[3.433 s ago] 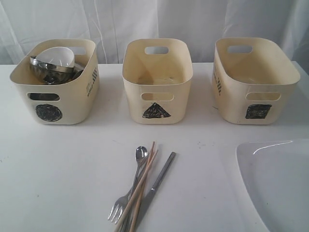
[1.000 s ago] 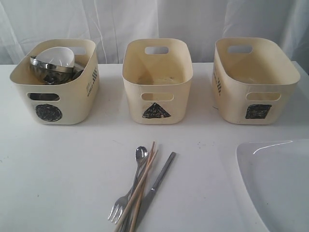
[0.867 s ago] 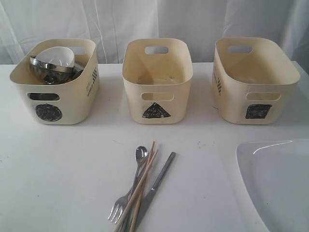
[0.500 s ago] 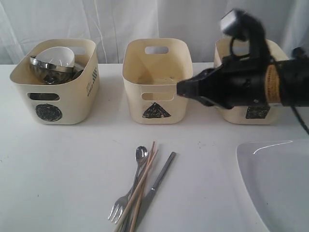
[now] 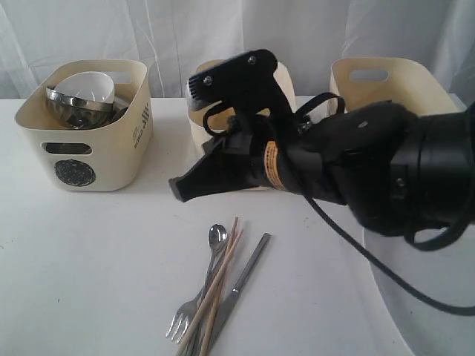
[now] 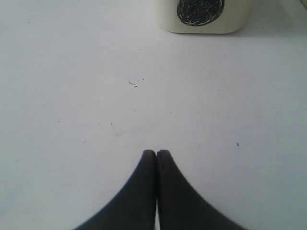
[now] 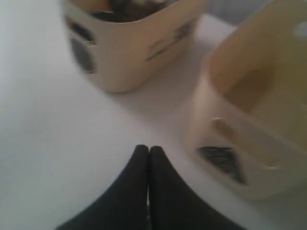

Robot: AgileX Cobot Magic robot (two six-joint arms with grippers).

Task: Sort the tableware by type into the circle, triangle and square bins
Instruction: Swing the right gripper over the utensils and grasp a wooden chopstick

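Note:
A steel spoon, fork, wooden chopsticks and knife lie bunched at the table's front middle. The circle bin on the left holds a small white bowl over a steel bowl. My right gripper is shut and empty, hovering between the circle bin and the triangle bin, above the cutlery. The left gripper is shut and empty, high over bare table before the circle bin. The white plate lies front right, partly behind the arm.
The right arm stretches from the right edge across the front of the triangle bin and most of the square bin, with its cable hanging over the table. A white curtain closes the back.
The right arm came in from the right and swept left, from in front of the square bin to between the circle and triangle bins. Tableware has not moved.

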